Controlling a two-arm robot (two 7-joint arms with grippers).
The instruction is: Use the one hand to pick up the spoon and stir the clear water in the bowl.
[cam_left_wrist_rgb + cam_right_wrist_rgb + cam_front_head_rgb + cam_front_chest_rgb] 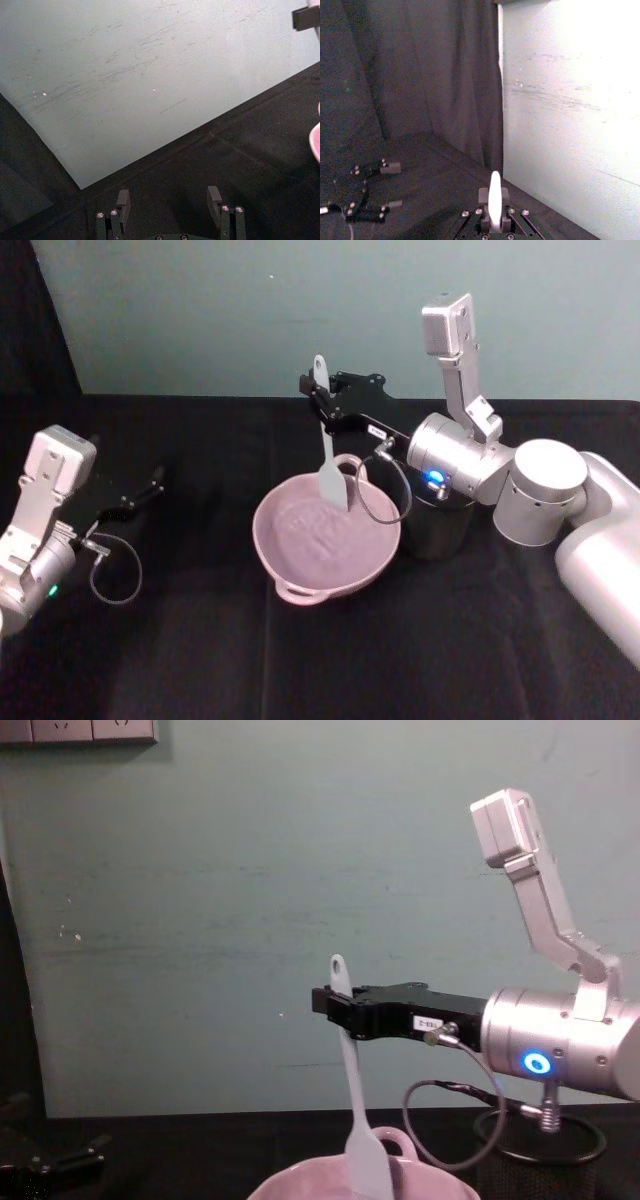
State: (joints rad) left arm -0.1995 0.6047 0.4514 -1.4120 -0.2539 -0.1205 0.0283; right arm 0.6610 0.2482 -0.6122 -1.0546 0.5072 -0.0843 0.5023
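My right gripper [322, 405] hangs over the far side of the pink bowl [375, 540], shut on the handle of the white spoon [327, 455]. The spoon stands nearly upright, hole end on top, and its flat blade reaches down inside the bowl near the far rim. Faint ripples mark the clear water [315, 532]. From the chest, the right gripper [335, 1002] grips the spoon [352, 1090] below its hole, the blade dipping behind the bowl's rim [300, 1182]. The spoon handle [494, 200] sticks up between the fingers. My left gripper [150, 485] rests open at the far left.
A black wire-mesh cup [440, 525] stands just to the right of the bowl, under my right wrist. Black cloth covers the table, and a pale green wall rises at its back. The left gripper [169, 200] has nothing between its fingers; the bowl's edge [316, 140] lies off to its side.
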